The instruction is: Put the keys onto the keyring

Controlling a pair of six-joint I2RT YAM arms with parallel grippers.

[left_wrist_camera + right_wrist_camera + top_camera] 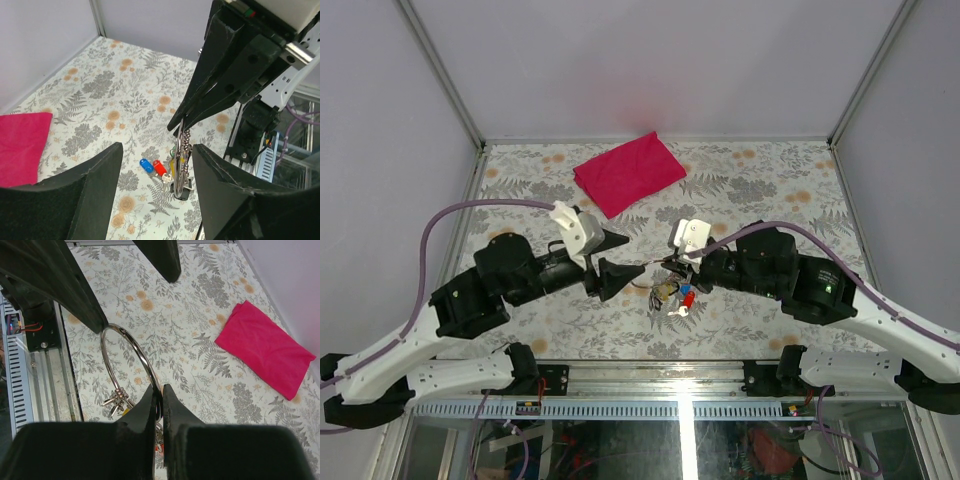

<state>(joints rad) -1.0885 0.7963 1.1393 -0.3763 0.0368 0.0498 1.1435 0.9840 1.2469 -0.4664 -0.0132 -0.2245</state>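
The keyring (142, 357) is being held upright above the table, clamped by its wire in the shut jaws of the right gripper (159, 390). This is probably being done to present its loop to the left gripper (156, 148), whose jaws are standing apart. The red key (159, 168) and blue key (146, 165) are lying low beside the hanging bunch; whether they are threaded cannot be told.

Your left arm reaches in from the left, elbow bent. Its black, wedge-fingered left gripper (625, 256) has the jaws part open with the keyring's loop between them. Your right arm comes in from the opposite side. Its right gripper (666, 263) faces the left one, jaws pinched together on the thin silver metal keyring (102, 347).
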